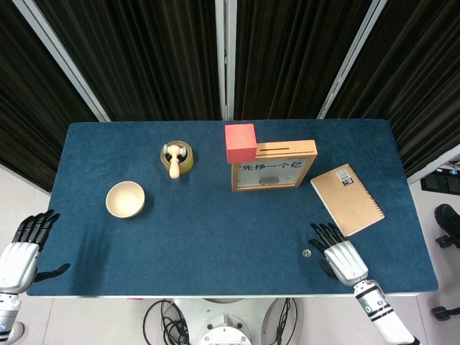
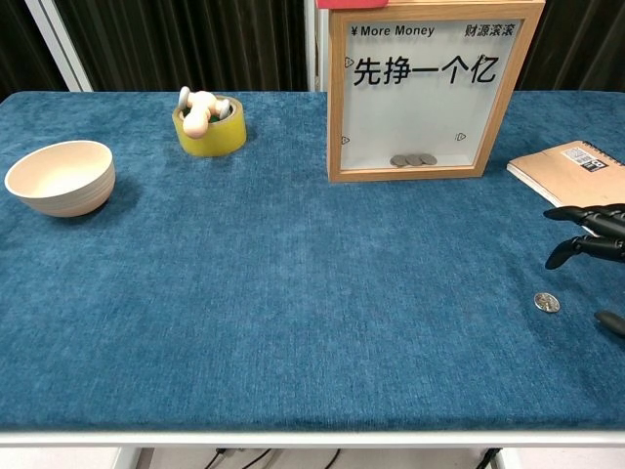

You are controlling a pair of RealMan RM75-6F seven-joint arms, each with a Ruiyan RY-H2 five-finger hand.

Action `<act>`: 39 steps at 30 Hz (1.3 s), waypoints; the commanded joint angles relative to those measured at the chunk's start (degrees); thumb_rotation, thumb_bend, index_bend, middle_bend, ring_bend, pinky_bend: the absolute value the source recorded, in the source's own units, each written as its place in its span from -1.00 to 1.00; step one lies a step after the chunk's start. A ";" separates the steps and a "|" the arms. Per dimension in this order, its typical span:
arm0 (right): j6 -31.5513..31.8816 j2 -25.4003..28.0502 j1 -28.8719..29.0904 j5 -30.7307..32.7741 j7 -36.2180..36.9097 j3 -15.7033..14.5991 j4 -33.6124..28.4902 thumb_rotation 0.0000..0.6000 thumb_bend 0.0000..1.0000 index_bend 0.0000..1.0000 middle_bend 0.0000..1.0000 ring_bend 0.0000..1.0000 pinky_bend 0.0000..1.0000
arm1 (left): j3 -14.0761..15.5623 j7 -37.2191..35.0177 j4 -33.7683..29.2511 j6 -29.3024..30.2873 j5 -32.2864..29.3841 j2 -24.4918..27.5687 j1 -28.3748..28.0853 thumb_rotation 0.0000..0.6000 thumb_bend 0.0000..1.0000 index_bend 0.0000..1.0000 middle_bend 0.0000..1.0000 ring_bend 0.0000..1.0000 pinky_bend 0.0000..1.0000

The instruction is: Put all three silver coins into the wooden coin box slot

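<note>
The wooden coin box (image 1: 273, 164) (image 2: 423, 90) stands upright at the back centre, its slot on the top edge. Three silver coins (image 2: 413, 160) lie inside behind its glass. Another silver coin (image 1: 306, 253) (image 2: 547, 303) lies flat on the blue cloth near the front right. My right hand (image 1: 338, 256) (image 2: 591, 234) hovers just right of that coin, fingers spread, holding nothing. My left hand (image 1: 23, 248) hangs off the table's left front corner, fingers spread and empty.
A brown notebook (image 1: 347, 199) (image 2: 578, 174) lies behind the right hand. A red block (image 1: 241, 142) sits on top of the box. A yellow tape roll with a wooden piece (image 1: 176, 159) (image 2: 208, 123) and a cream bowl (image 1: 125, 199) (image 2: 61, 177) are on the left.
</note>
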 commanded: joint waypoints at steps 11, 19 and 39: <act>-0.51 -3.34 -1.44 -1.19 1.13 1.53 3.32 1.00 -0.39 -0.28 -0.96 -1.00 -1.00 | -0.10 -1.39 1.04 -0.27 -0.35 -0.23 -0.03 1.00 -1.00 -0.94 -1.00 -1.00 -1.00; -1.42 -3.42 -1.50 -1.43 0.59 2.40 3.19 1.00 -0.39 -0.24 -0.96 -1.00 -1.00 | -0.05 -2.22 1.42 -0.17 -0.14 -0.21 -0.06 1.00 -1.00 -0.94 -1.00 -1.00 -1.00; -3.53 -4.27 -1.80 -1.52 -0.33 3.41 3.49 1.00 -0.37 -0.22 -0.96 -1.00 -1.00 | 0.06 -3.36 2.36 -0.56 -0.07 -0.39 -0.26 1.00 -1.00 -0.94 -1.00 -1.00 -1.00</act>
